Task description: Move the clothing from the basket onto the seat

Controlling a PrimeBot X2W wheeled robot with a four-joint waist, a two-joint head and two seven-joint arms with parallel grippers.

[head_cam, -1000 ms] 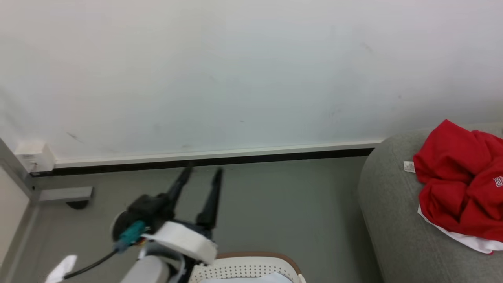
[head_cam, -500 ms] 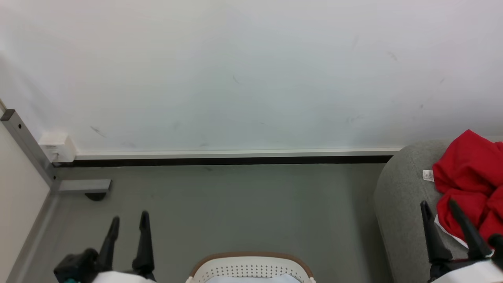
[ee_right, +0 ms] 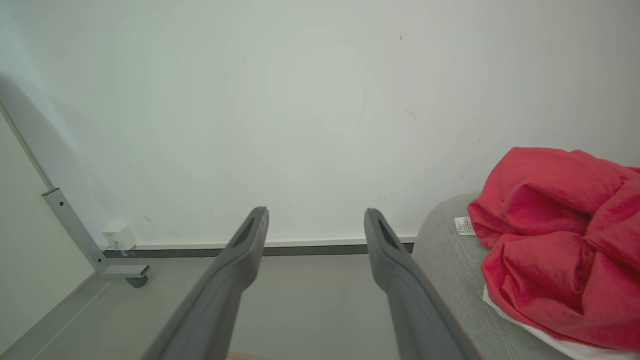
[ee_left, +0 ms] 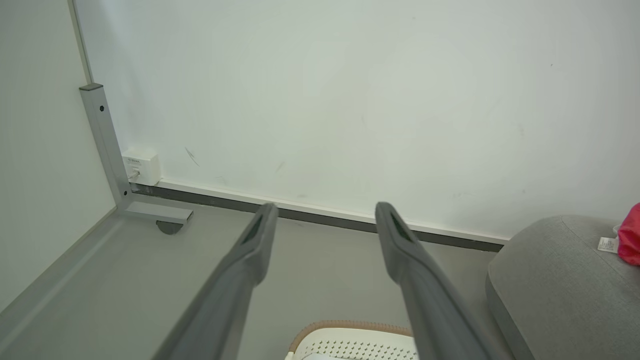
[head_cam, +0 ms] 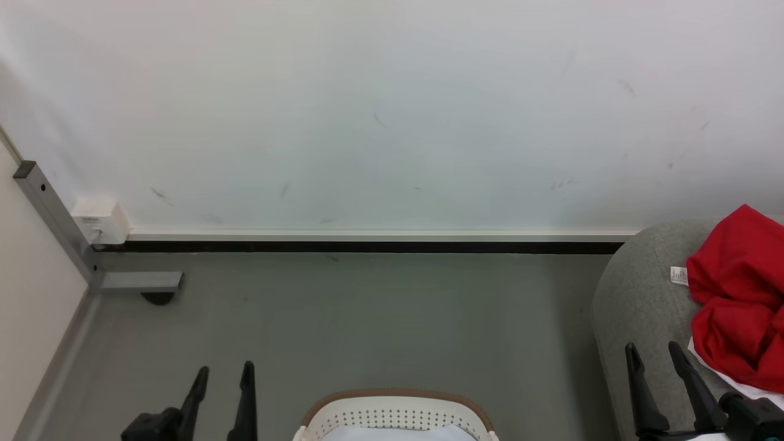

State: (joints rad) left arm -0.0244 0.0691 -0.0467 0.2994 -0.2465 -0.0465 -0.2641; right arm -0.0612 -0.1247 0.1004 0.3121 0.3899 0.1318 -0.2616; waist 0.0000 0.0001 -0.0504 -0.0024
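Note:
Red clothing (head_cam: pixel 738 300) lies crumpled on the grey seat (head_cam: pixel 643 300) at the right edge of the head view, a small white label (head_cam: pixel 678 275) beside it and a white band under its lower edge. The right wrist view has the same red clothing (ee_right: pixel 555 240) on the seat (ee_right: pixel 450 260). The cream basket (head_cam: pixel 395 416) with its brown rim stands at the bottom centre, something pale inside it. My left gripper (head_cam: pixel 223 372) is open at the lower left, holding nothing. My right gripper (head_cam: pixel 653 352) is open at the lower right, over the seat's near corner, holding nothing.
A white wall with a dark skirting strip runs across the back. A grey metal post with a foot (head_cam: pixel 138 282) and a small white wall box (head_cam: pixel 101 220) stand at the left. Grey floor (head_cam: pixel 380 318) lies between basket and wall.
The head camera has swung, shifting the whole picture. My left gripper has dropped from mid-frame to the lower left, and my right gripper has come into view at the lower right.

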